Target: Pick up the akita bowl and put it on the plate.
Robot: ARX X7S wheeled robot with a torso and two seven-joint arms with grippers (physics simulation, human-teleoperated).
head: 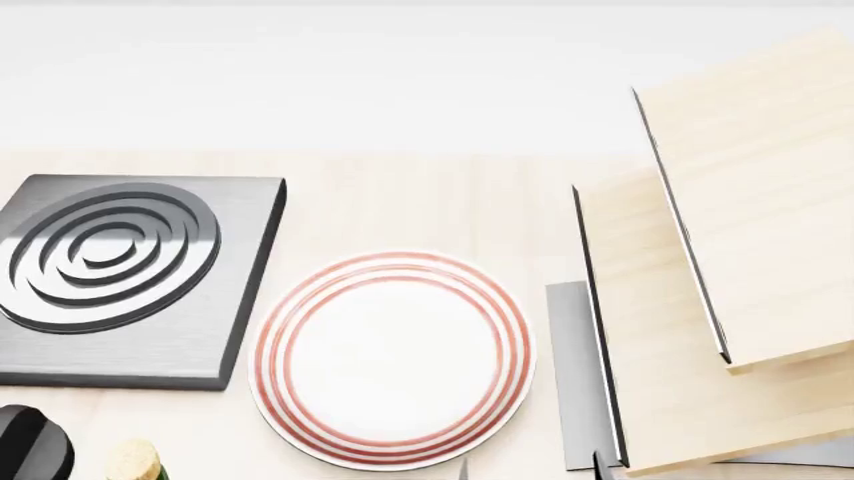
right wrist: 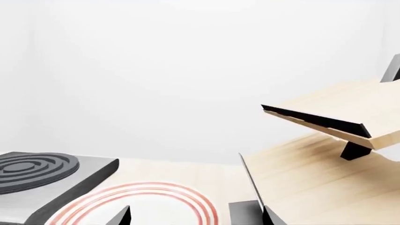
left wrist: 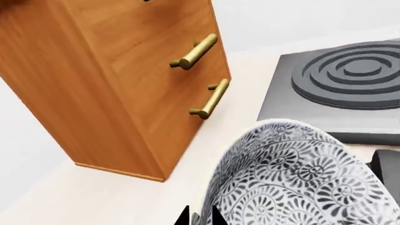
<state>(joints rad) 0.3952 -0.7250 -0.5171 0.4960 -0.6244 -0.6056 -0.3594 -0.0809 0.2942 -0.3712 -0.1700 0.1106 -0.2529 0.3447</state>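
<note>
1. Bowl [left wrist: 300,178] fills the left wrist view, close under the left claw [left wrist: 200,216], beside the burner [left wrist: 340,89] and a wooden cabinet [left wrist: 119,84]. Claw state: cannot tell; only dark tips show.
2. Bowl absent from head view.
3. Plate [head: 394,358] bare on the surface [head: 400,200], burner just beside it.
4. Right claw [right wrist: 187,216]: fingers apart, empty, over the plate's edge.
5. Judgement: transfer not done; grasp, lift and placing remain.
6. No readable writing or brands.

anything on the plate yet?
No. In the head view the plate shows a bare white centre inside its red rings. Its nearest edge is in frame too, and that strip is bare. The akita bowl appears only in the left wrist view, beside the burner.
</note>
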